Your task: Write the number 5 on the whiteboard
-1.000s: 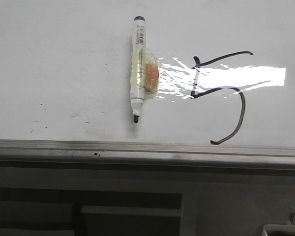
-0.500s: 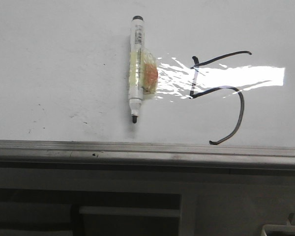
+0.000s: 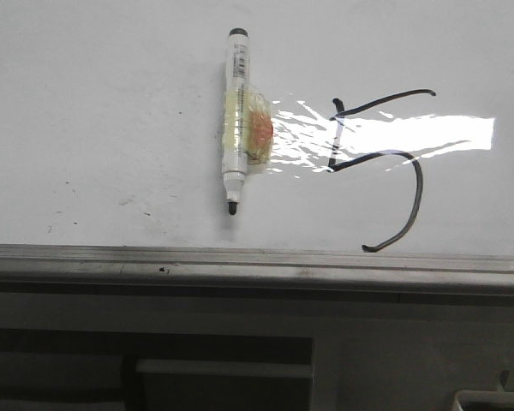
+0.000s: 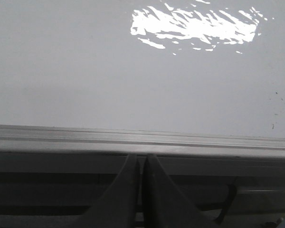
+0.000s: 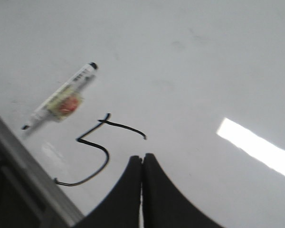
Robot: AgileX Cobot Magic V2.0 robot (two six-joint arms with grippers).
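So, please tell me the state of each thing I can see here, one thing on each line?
Black hand-drawn number 5: complete, with top bar, stem and curved belly.
Glossy white whiteboard: lying flat, written on, with a glare patch.
White marker with yellowish tape and black tip: lying on the board left of the 5, uncapped, not held.
Left hand: shut, empty.
Right hand: shut, empty, above the board.

Likely an office or lab bench, flat glossy whiteboard (image 3: 111,103), grey metal edge strip (image 3: 240,261), loose marker (image 3: 238,120)
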